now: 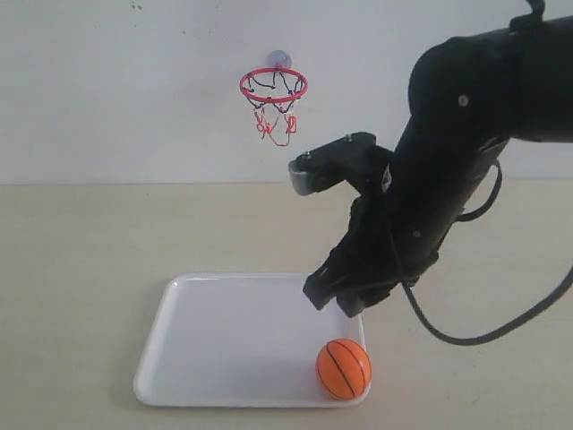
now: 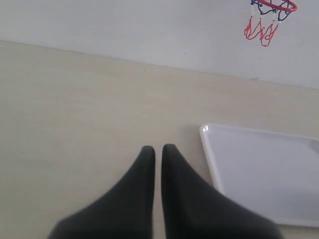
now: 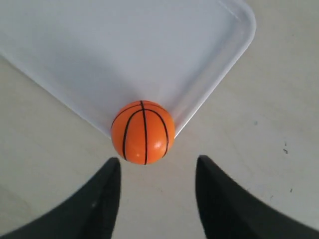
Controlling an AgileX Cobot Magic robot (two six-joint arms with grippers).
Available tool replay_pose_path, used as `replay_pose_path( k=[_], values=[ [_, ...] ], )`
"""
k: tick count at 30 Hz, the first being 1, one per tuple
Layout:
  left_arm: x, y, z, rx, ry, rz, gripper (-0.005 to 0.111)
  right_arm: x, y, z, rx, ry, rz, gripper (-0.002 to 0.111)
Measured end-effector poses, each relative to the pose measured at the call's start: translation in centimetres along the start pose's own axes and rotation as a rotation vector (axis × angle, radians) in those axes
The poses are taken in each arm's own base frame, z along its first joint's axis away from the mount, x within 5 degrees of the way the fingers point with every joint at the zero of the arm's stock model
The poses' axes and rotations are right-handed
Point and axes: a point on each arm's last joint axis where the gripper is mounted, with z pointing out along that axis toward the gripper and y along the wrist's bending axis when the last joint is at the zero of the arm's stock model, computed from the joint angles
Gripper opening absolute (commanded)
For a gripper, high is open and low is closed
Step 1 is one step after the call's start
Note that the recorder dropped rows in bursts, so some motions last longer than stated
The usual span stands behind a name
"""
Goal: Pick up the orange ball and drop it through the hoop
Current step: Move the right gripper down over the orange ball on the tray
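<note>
The orange ball, with thin black seams, rests in the near right corner of the white tray. My right gripper hangs just above and behind it, open, with nothing between its fingers. On the back wall the hoop hangs by its suction cup, a red ring with a red, white and dark net. My left gripper is shut and empty over bare tabletop, left of the tray; it does not show in the exterior view.
The black right arm with its cable fills the right side of the exterior view. A pale wooden tabletop meets a plain white wall at the back.
</note>
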Motion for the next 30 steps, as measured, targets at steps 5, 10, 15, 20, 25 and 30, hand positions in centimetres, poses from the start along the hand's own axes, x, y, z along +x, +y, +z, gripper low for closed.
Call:
replay_pose_path(
  k=[5, 10, 15, 20, 25, 30],
  values=[
    [0.0, 0.0, 0.0, 0.000, 0.000, 0.000, 0.004, -0.1, 0.5, 3.4, -0.065, 0.083, 0.115, 0.056],
    [0.0, 0.0, 0.0, 0.000, 0.000, 0.000, 0.004, 0.1, 0.6, 5.5, -0.071, 0.141, 0.193, 0.074],
    [0.0, 0.0, 0.0, 0.000, 0.000, 0.000, 0.004, 0.2, 0.6, 6.1, -0.070, 0.163, 0.202, 0.079],
    [0.0, 0.0, 0.0, 0.000, 0.000, 0.000, 0.004, 0.2, 0.6, 6.3, -0.069, 0.166, 0.216, 0.079],
    [0.0, 0.0, 0.0, 0.000, 0.000, 0.000, 0.004, -0.1, 0.6, 6.3, -0.066, 0.141, 0.243, 0.079],
    [0.0, 0.0, 0.0, 0.000, 0.000, 0.000, 0.004, -0.2, 0.6, 6.3, -0.065, 0.127, 0.255, 0.079]
  ],
)
